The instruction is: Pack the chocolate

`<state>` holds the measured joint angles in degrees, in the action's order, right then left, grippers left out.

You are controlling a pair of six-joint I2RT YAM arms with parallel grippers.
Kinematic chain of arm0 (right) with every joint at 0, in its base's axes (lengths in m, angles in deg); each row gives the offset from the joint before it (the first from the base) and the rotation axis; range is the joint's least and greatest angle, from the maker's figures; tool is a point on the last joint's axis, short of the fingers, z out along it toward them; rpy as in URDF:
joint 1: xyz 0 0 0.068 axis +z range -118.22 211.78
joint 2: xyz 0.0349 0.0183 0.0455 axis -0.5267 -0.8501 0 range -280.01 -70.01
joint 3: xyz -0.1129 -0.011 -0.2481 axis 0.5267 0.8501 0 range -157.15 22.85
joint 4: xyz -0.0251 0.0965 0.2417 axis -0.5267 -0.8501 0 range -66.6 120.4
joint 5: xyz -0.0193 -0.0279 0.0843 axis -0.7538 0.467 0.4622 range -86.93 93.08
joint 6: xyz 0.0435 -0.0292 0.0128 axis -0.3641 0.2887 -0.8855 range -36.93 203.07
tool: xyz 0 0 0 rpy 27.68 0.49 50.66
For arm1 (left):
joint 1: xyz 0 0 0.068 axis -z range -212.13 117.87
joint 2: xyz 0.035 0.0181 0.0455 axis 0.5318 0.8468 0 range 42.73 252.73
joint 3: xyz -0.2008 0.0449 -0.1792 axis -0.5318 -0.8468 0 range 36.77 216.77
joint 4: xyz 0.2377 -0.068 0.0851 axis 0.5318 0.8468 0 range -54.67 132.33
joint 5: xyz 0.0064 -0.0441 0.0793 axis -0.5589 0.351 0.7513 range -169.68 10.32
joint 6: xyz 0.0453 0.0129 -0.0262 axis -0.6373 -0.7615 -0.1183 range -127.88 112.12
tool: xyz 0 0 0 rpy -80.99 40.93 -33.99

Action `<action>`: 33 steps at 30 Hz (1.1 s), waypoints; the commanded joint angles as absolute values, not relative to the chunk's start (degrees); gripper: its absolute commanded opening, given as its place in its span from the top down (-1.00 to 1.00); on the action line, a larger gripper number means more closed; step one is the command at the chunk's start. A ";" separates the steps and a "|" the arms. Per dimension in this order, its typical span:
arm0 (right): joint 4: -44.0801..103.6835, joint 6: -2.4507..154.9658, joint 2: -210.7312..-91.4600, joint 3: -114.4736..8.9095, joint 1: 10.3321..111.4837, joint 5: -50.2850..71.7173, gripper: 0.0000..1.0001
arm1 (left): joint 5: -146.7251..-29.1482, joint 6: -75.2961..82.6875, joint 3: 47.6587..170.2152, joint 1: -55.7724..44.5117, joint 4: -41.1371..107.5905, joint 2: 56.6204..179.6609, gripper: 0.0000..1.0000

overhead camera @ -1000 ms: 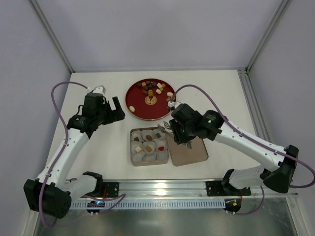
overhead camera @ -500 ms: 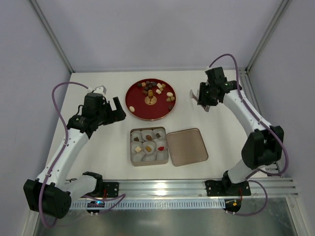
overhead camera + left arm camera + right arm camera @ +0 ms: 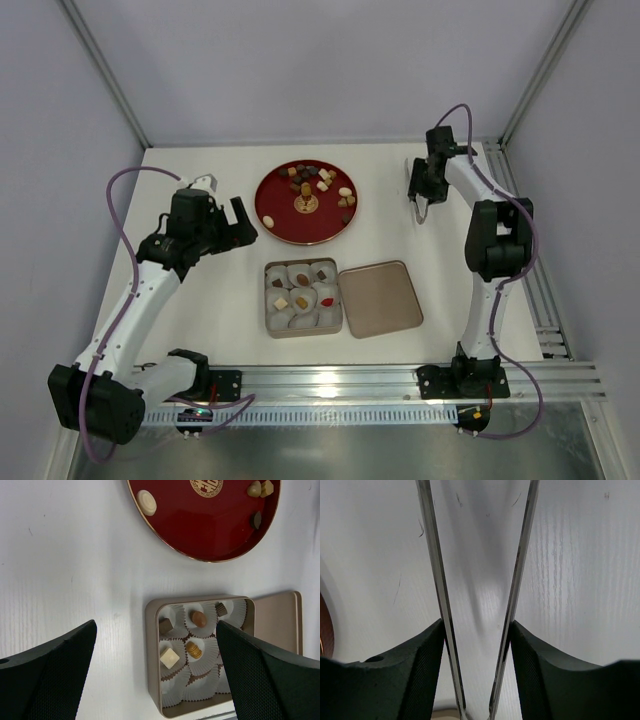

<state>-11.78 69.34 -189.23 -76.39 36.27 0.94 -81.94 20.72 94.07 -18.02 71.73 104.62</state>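
Observation:
Chocolate pieces (image 3: pixel 312 180) in brown, tan and cream lie on a round red plate (image 3: pixel 272 212) at the back centre. More chocolates (image 3: pixel 297 287) sit in white paper cups in an open tin (image 3: pixel 267 312); the left wrist view shows a brown oval (image 3: pixel 198 618) and a cream square (image 3: pixel 170 656) there. My left gripper (image 3: pixel 236 222) is open and empty, left of the plate and the tin (image 3: pixel 151 655). My right gripper (image 3: pixel 421 193) is at the back right, holding thin metal tongs (image 3: pixel 436 580) whose arms are spread over bare table.
The tin's lid (image 3: pixel 380 297) lies flat to the right of the tin and also shows in the left wrist view (image 3: pixel 277 620). The red plate (image 3: pixel 210 525) holds a cream disc (image 3: pixel 146 502). Enclosure walls stand close on all sides.
My right arm has swung from over the tin and lid to the back right of the table, carrying the tongs. The left arm has not moved.

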 commanded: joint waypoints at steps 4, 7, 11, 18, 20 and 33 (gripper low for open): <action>-14.42 70.50 -194.72 -81.73 36.09 0.70 -0.12 | -83.37 21.56 93.98 -18.24 69.34 104.35 -1.00; -15.04 70.42 -195.87 -82.44 36.17 0.70 -0.14 | -83.54 21.56 94.07 -18.33 69.26 104.35 -1.00; -15.48 70.33 -196.75 -82.70 36.09 1.14 -0.22 | -83.54 21.56 93.99 -18.33 69.26 104.43 -0.99; -15.22 70.24 -196.14 -81.48 36.17 1.84 -0.47 | -83.81 21.65 93.98 -18.33 69.17 104.34 -0.99; -15.13 70.24 -195.70 -81.30 36.09 1.76 -0.54 | -83.81 21.56 93.90 -18.33 69.17 104.35 -0.99; -15.04 69.36 -188.41 -80.86 35.91 2.37 -0.68 | -83.89 21.65 94.07 -18.33 69.17 104.17 -0.99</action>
<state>-15.43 69.60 -195.46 -79.86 36.12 1.82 -82.88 21.68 94.04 -18.02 71.54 104.62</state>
